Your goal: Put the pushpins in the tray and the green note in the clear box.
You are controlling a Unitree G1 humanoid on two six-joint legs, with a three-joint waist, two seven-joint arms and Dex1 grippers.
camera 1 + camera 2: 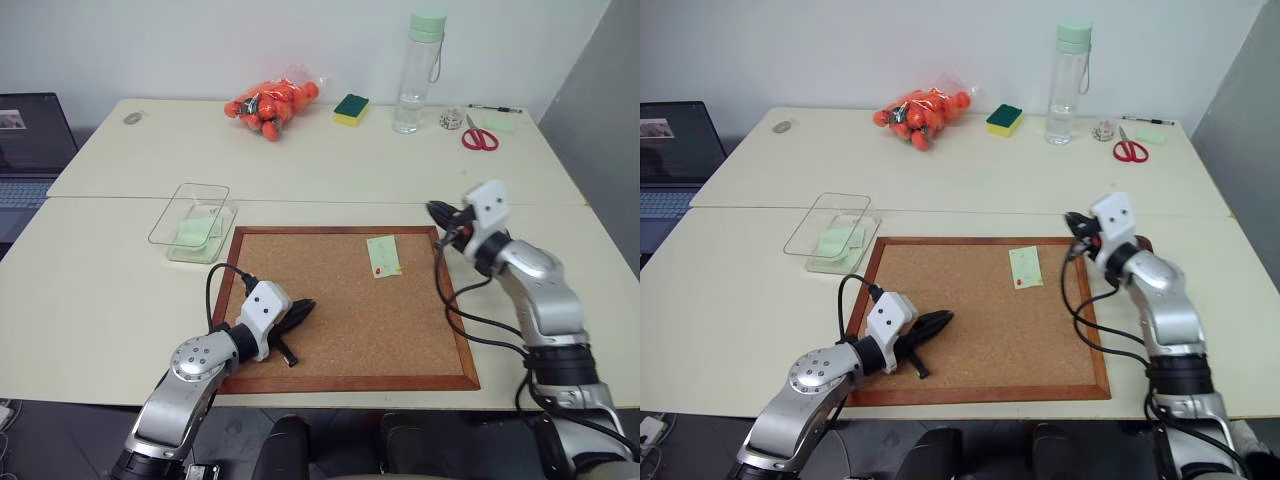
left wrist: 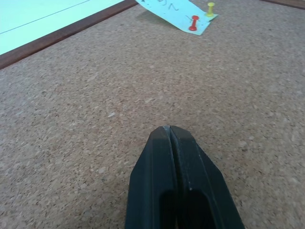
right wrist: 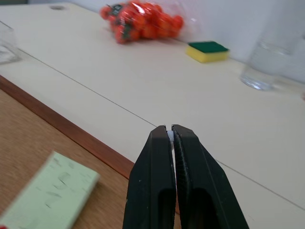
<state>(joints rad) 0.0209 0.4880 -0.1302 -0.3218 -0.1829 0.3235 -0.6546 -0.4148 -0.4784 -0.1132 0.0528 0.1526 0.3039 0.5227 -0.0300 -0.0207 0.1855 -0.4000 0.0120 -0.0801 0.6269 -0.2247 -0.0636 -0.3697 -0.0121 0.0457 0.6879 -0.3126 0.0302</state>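
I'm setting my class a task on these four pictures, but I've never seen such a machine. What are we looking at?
It is a two-armed humanoid robot. The two wide pictures come from cameras in its head, looking down over a table. The two close ones come from its wrists, looking along black fingers. The left gripper is shut over a cork board. The right gripper is shut near the board's far right corner. The left one holds nothing; whether the right one holds anything I cannot tell. A green note sits on the board with a red pin and a yellow pin in it. A clear box stands left of the board. A bottle and sponge stand farther back.
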